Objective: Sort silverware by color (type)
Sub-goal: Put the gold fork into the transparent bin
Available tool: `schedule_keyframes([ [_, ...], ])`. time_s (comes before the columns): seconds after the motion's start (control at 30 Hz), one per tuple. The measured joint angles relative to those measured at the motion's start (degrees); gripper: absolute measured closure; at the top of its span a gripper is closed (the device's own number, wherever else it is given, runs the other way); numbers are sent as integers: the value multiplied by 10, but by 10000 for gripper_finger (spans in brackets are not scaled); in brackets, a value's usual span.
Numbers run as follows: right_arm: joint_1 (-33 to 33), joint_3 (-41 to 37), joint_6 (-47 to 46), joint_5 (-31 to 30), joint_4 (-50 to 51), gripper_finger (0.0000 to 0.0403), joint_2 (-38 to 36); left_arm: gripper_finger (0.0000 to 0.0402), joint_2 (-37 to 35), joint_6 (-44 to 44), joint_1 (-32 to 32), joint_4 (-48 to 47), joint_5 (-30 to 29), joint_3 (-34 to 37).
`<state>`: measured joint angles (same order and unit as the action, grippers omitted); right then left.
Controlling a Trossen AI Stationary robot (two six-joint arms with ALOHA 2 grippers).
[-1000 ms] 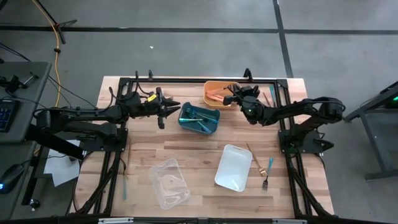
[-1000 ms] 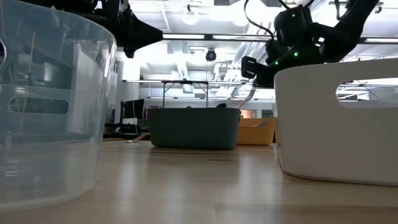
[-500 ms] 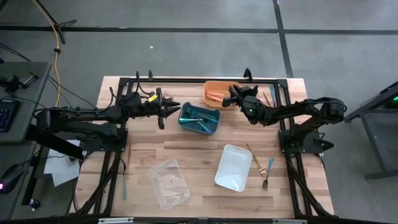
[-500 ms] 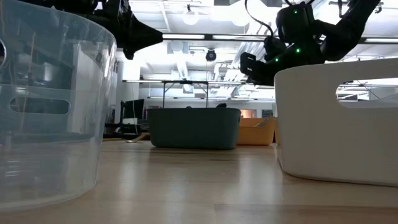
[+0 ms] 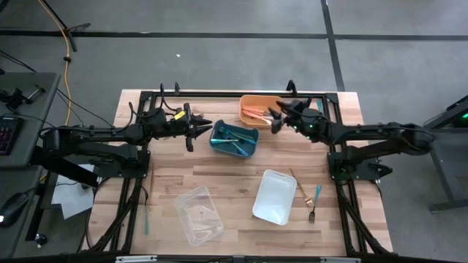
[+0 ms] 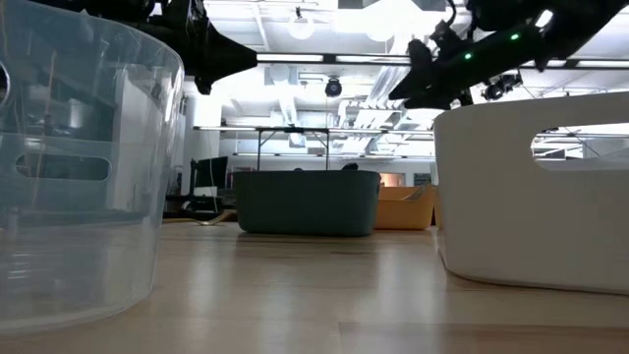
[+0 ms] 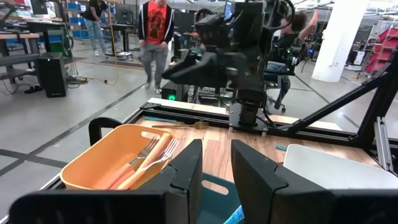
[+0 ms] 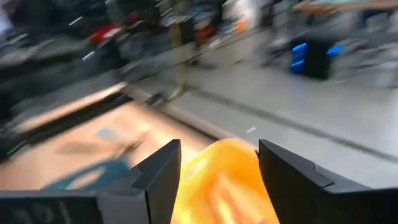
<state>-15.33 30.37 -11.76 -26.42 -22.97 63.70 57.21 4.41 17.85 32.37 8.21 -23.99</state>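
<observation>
The right hand (image 5: 276, 121) hangs above the tabletop (image 5: 234, 164) at the far side, just beside the right end of the orange bin (image 5: 257, 110), its fingers (image 8: 163, 176) spread wide apart with nothing between them. In its own wrist view the orange bin shows directly ahead between those fingers. Salmon-handled silverware (image 5: 254, 112) lies inside that bin; the left wrist view shows fork tines among those pieces (image 7: 144, 163).

The left hand (image 5: 202, 131) hovers at the far left, pointing at the left end of the teal bin (image 5: 234, 138). Its fingers (image 7: 188, 168) stand a narrow gap apart and grip nothing. The teal bin, just left of and nearer than the orange one, holds teal-handled silverware (image 5: 232, 135).

On the near right, a white bin (image 5: 274, 196) lies at a slant. Just right of it, a gold-handled fork (image 5: 300, 188) and a teal-handled fork (image 5: 315, 202) lie loose on the wood. Another gold piece (image 5: 317, 113) lies at the far right edge by the arm's frame. Near the left edge, a thin teal piece (image 5: 145, 217) lies inside the frame rail.

A clear bin (image 5: 199, 215) sits near centre-left; whether it holds anything cannot be told.

Beyond the tabletop, two people (image 7: 154, 34) stand in the room.
</observation>
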Motion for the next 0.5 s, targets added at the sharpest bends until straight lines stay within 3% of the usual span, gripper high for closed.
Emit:
schedule_keyframes([
  [0.13, 0, 0, -2, 144, 74, 194, -36, 325, 0, 1, 0, 0, 0, 0],
  [0.27, 0, -1, 14, 269, 65, 194, -37, 325, 0, 1, 0, 0, 0, 0],
  [0.33, 2, -1, 23, 296, 40, 194, -30, 325, 0, 0, 0, 0, 0, 0],
  [0.5, 11, -1, 44, 295, -29, 194, -12, 325, 0, -11, 0, 0, 0, 0],
])
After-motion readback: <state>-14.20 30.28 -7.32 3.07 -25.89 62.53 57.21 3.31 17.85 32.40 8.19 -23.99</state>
